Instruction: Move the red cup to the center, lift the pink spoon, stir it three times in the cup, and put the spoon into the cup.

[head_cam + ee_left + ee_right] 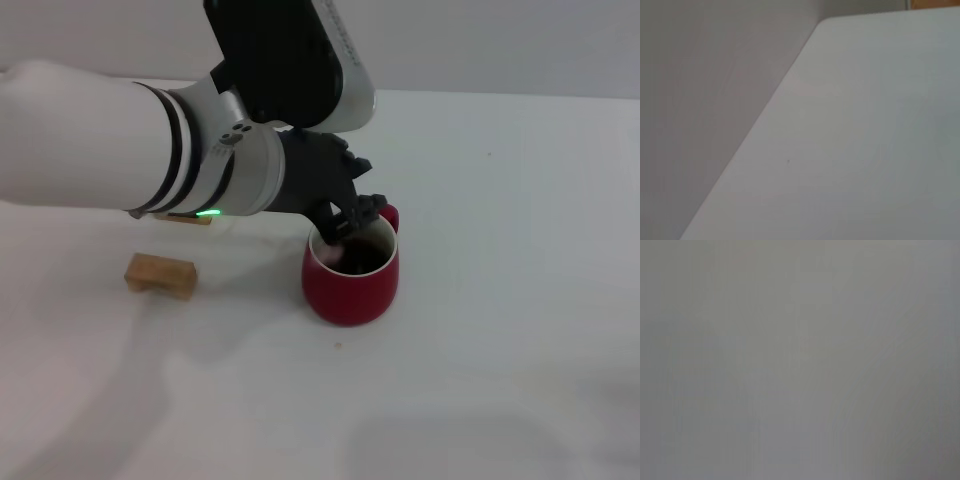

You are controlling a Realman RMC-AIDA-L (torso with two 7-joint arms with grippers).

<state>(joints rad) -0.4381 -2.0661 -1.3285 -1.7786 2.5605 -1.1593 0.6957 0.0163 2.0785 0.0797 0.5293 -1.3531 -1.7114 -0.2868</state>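
Your left end effector (345, 228) is hovering right over the mouth of the rounded dark-red ceramic cup (351, 285) sitting mid-table (500, 350), just letting go of the slim pale-pink spoon (331, 253), which is dipping steeply into the dark liquid directly beneath it.

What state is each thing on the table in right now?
Dark-red ceramic mug: upright on the white table, dark liquid inside.
Pale pink spoon: only a pink bit shows inside the mug, at its rim.
Left gripper: over the mug's rim, at the spoon.
Tan wooden block: lying flat, apart from the mug.
Right gripper: out of view.
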